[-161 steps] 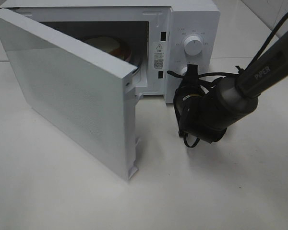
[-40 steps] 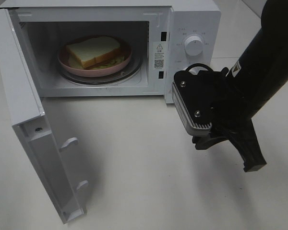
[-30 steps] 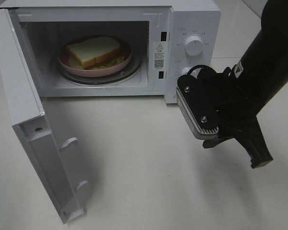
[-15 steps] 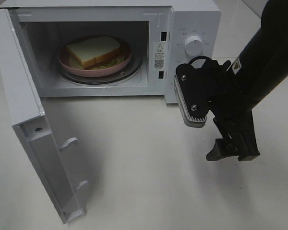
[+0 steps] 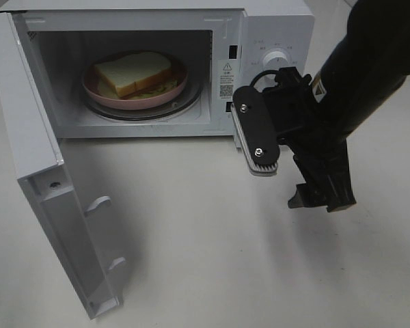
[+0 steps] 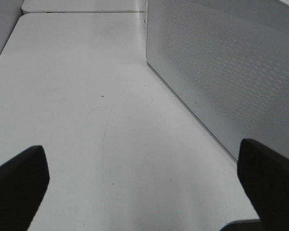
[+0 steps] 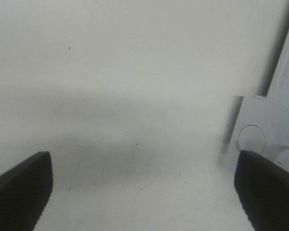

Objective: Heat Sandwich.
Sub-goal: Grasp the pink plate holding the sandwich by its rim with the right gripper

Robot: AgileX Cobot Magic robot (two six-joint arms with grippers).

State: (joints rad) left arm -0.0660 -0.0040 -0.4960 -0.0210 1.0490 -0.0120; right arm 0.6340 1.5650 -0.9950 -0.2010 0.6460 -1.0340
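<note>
Sandwich [image 5: 133, 72] and round pink plate [image 5: 96, 92] are seen together inside the open microwave [image 5: 273, 20], with the sandwich laid on the plate. The bread is thick, square and pale white, with a golden crust around it, and a thin yellow layer is seen under it. Since a second ago the sandwich, the plate and the door [image 5: 34, 143] have not been moved. The right arm has been swung closer to the front of the microwave, so the lower part of the dial panel is now hidden by it. The right tool [image 5: 320, 199] was spread wide then, and now it is still spread wide. Nothing is held in it, and only bare tabletop [image 5: 212, 260] is seen below it. The left tool [image 6: 143, 187] is spread wide too, with nothing held, above the tabletop near the dotted outside of the door.
</note>
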